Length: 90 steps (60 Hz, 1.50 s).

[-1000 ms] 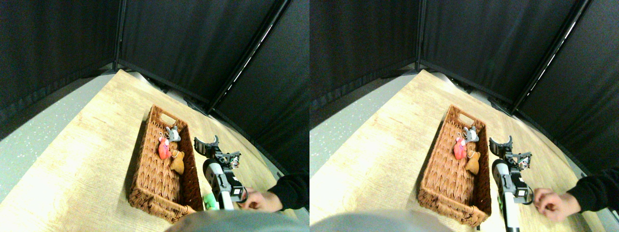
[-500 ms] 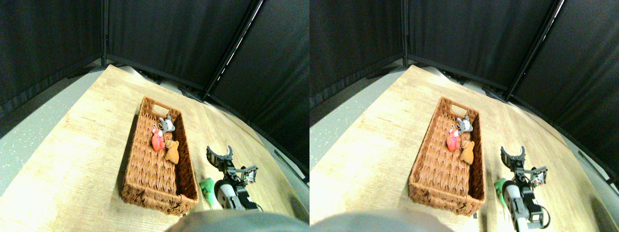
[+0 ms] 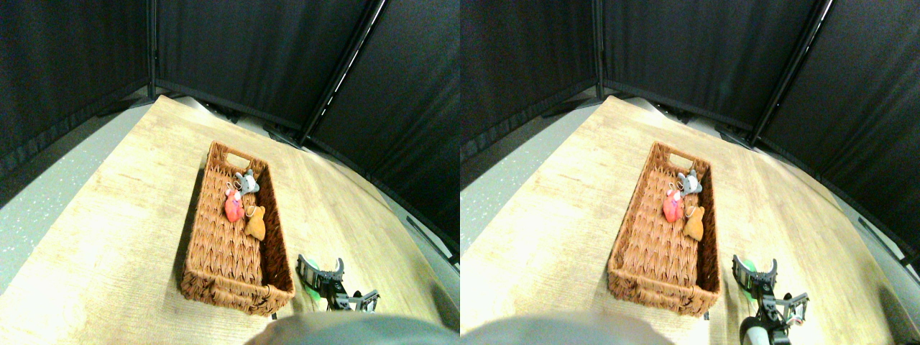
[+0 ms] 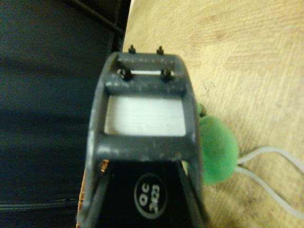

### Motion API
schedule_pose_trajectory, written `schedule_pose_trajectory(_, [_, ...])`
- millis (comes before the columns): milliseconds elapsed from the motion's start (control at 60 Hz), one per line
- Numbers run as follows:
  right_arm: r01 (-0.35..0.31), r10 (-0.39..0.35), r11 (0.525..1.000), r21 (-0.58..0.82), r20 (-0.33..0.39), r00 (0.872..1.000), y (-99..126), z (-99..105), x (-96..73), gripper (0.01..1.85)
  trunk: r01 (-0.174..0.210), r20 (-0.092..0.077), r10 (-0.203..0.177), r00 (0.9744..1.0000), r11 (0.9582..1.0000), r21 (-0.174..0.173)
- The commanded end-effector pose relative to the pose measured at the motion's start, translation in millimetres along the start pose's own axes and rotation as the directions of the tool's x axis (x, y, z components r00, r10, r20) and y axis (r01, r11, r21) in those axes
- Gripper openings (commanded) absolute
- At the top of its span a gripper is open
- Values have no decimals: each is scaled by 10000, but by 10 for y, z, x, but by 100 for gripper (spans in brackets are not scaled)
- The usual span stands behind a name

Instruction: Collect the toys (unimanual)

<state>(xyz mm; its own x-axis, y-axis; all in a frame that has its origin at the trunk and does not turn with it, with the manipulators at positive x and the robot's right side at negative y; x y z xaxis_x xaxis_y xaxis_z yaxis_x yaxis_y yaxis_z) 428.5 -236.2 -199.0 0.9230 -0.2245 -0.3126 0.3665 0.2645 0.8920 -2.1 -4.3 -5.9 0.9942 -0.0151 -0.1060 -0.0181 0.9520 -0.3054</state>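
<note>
Hand (image 3: 320,268) now lower, drawn back over green toy (image 3: 310,290) — jaws apart, low beside basket (image 3: 215,287).

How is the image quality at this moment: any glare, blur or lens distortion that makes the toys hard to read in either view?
Stereo pair view: wide-angle bending curves the wooden table edges; glare washes out its near corner; the toys in the basket stay readable, the green toy is mostly hidden behind the right gripper. Wrist view: soft focus throughout; the jaw frame is close and blurred, the green toy fuzzy but recognisable.

I see a woven wicker basket (image 3: 215,277), a fuzzy plush green toy (image 4: 217,149), and a matt wood-grain table (image 3: 108,237).
</note>
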Motion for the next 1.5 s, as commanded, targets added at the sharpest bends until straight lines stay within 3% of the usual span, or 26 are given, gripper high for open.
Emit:
schedule_pose_trajectory(17, [-275,272,9993,252,123,9996,21,52,-9,89,-34,-67,33,10000,9999,-125])
schedule_pose_trajectory(283, [680,-687,9952,697,83,9976,-327,185,213,82,-32,-61,31,10000,9999,-109])
schedule_pose_trajectory(450, [1403,-1400,9868,815,-85,9901,-454,201,358,81,-90,-103,89,9999,9998,-189])
schedule_pose_trajectory(600, [1560,-1561,9831,955,-56,9877,-497,187,435,75,-143,-117,141,9998,9997,-215])
schedule_pose_trajectory(650, [1365,-1387,9852,1036,142,9902,-467,153,439,44,-159,-96,156,9998,9995,-257])
schedule_pose_trajectory(667, [1365,-1387,9852,1036,142,9902,-467,153,439,44,-159,-96,156,9998,9995,-257])
schedule_pose_trajectory(683, [1233,-1265,9861,1116,224,9917,-452,146,448,18,-181,-92,178,9998,9995,-263])
schedule_pose_trajectory(733, [1057,-1119,9865,1254,432,9928,-441,140,459,6,-181,-92,178,9998,9995,-263])
schedule_pose_trajectory(767, [1003,-1097,9888,1106,818,9906,-425,135,461,6,-181,-92,178,9998,9995,-263])
schedule_pose_trajectory(967, [608,-685,9949,802,969,9929,-340,143,471,6,-159,-95,157,9998,9996,-236])
schedule_pose_trajectory(1117, [166,-196,9994,295,1071,9941,-143,151,436,6,-135,-71,133,9999,9997,-204])
schedule_pose_trajectory(1300, [-763,765,9970,-127,105,9970,199,80,439,6,-112,32,113,9999,9995,-288])
schedule_pose_trajectory(1500, [-1499,1422,9865,-660,-1089,9838,580,-128,476,6,-252,83,256,9996,9985,-491])
